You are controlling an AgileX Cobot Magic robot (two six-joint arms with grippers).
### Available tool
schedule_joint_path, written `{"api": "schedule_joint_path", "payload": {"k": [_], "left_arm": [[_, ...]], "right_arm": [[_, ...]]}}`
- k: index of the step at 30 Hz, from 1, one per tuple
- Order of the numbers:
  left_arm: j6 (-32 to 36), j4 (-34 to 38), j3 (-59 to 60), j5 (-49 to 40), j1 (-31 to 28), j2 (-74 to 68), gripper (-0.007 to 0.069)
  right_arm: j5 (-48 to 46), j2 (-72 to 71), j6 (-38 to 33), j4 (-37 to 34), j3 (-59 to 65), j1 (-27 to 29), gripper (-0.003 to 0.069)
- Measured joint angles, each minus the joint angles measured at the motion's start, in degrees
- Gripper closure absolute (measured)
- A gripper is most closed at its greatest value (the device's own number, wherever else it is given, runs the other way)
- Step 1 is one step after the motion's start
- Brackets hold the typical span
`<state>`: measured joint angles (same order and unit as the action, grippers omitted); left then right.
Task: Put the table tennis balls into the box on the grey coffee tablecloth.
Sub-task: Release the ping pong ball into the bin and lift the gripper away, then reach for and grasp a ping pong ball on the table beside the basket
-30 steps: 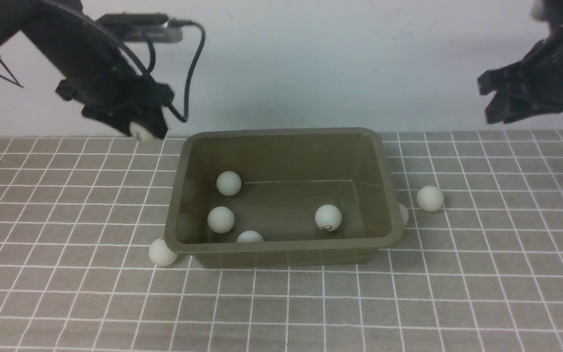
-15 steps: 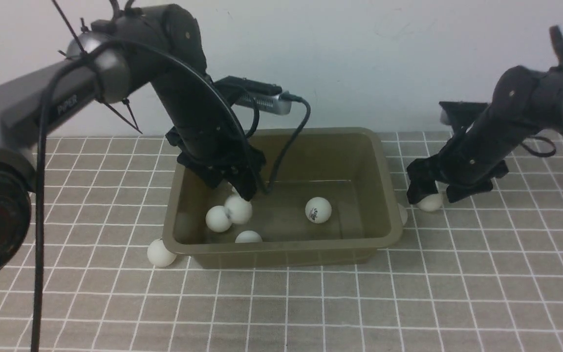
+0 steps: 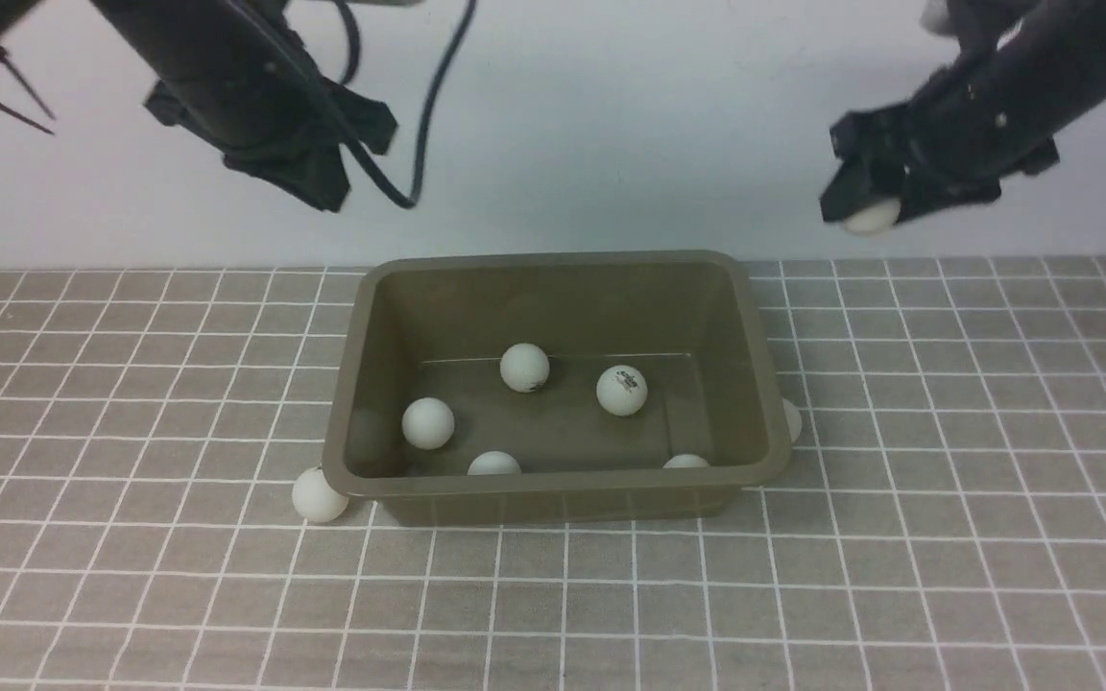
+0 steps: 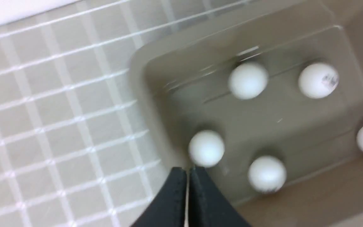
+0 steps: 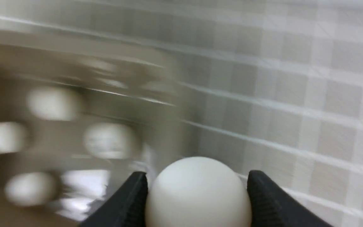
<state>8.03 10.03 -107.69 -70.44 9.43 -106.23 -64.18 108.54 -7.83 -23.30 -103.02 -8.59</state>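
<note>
— Both arms are up again; the right gripper (image 3: pixel 862 206) has a ball (image 3: pixel 870 217) clamped, lifted off the cloth (image 3: pixel 553 614).
— What's nearest?
— A stray ball (image 3: pixel 319 495) on the cloth, touching the box (image 3: pixel 563 494) at its near left corner. Five balls (image 3: pixel 428 423) sit inside; another ball (image 3: pixel 792 419) peeks past its right wall.
— And the left gripper (image 3: pixel 324 192)?
— Jaws pressed together, empty, high up, left of the box.

Eight balls (image 3: pixel 524 368), one box (image 3: pixel 553 488), one tablecloth (image 3: pixel 899 576)
</note>
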Motion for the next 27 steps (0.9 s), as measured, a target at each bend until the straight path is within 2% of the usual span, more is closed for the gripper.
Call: {"api": "schedule_joint_path", "payload": {"k": [1,2,7,10,11,13,15,16,17,18,19,21,23,27], "left_arm": [[0.0,0.0,0.0,0.0,-0.2,0.0,0.0629],[-0.1,-0.1,3.4,-0.1,-1.0,1.8,0.0629],[0.2,-0.1,16.8,-0.2,-1.5,4.0,0.0629],[0.7,0.3,22.2,-0.2,-1.5,3.1,0.0628],[0.7,0.3,24.1,-0.1,-1.5,2.3,0.0621],[1.1,0.2,25.5,0.0,-1.5,1.0,0.0593],[1.6,-0.1,25.7,0.2,-1.5,-0.4,0.0547],[1.7,-0.2,25.7,0.3,-1.5,-1.4,0.0500],[1.7,-0.2,25.7,0.4,-1.5,-1.5,0.0500],[1.7,-0.4,25.7,0.4,-1.5,-2.1,0.0461],[2.4,-1.1,25.7,0.5,-1.5,-3.3,0.0393],[2.8,-1.7,25.7,1.0,-1.5,-4.0,0.0349],[3.4,-2.4,25.7,4.1,-1.5,-5.8,0.0246],[3.8,-2.8,25.7,8.1,-1.5,-8.1,0.0149]], "right_arm": [[0.0,-0.1,-0.3,-0.2,0.0,-0.3,0.0294],[1.1,-0.6,-3.3,-1.5,0.0,-2.5,0.0294],[4.7,2.3,-6.8,-0.8,0.0,-7.9,0.0276],[5.3,4.1,-6.2,0.5,0.0,-8.8,0.0179],[4.8,4.4,-6.0,1.5,0.0,-8.9,0.0117],[3.8,4.3,-5.5,3.7,0.0,-8.9,0.0060],[3.2,3.8,-5.3,5.5,0.0,-8.8,0.0042],[3.0,3.1,-5.2,7.1,0.0,-8.8,0.0043],[3.0,3.0,-5.1,7.3,0.0,-8.7,0.0043],[3.0,1.9,-5.1,8.7,0.0,-8.5,0.0053],[3.0,0.0,-4.9,10.9,0.0,-8.1,0.0088],[3.2,-1.2,-4.8,12.0,0.0,-7.5,0.0118],[3.9,-4.6,-3.9,13.1,0.0,-5.6,0.0187],[4.7,-7.4,-2.9,13.2,0.0,-2.4,0.0267]]}}
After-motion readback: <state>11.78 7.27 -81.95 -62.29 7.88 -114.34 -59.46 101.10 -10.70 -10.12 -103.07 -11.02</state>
